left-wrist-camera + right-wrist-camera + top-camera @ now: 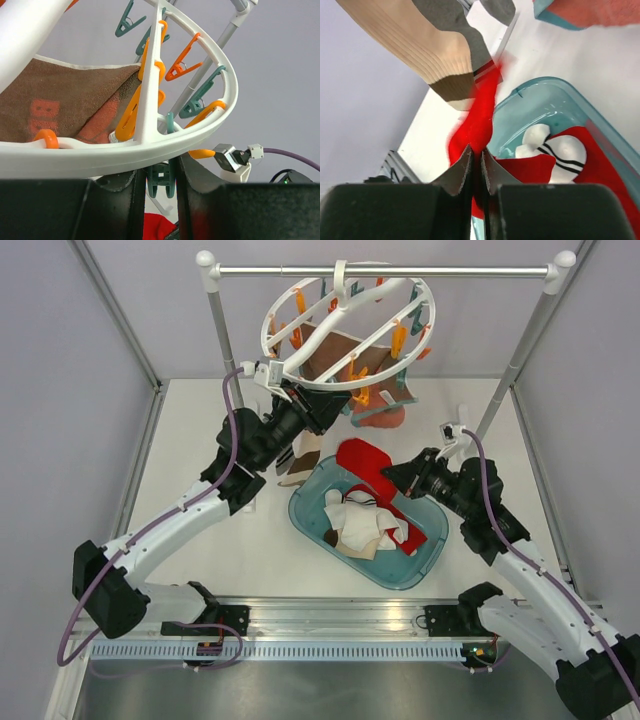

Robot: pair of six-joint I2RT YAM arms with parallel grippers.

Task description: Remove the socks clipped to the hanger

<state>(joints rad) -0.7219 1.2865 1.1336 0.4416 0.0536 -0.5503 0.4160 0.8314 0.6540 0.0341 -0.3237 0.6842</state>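
Note:
The white ring hanger [268, 335] hangs tilted from the rail, with orange and teal clips. My left gripper [297, 400] is up under its rim [150, 150], jaws shut on a teal clip [161, 182]. Below that gripper a beige and grey sock [300, 455] hangs down; its toe [445, 50] shows in the right wrist view. My right gripper [392, 473] is shut on a red sock [362, 460], pinching the fabric [477, 120] over the far edge of the teal bin. White striped socks [560, 152] lie in the bin.
The teal bin [310, 520] sits at mid-table between the arms, with socks inside. A brown cloth [330, 350] and a coral cloth [380, 418] hang from the hanger. The metal rail [385, 271] with white posts spans the back.

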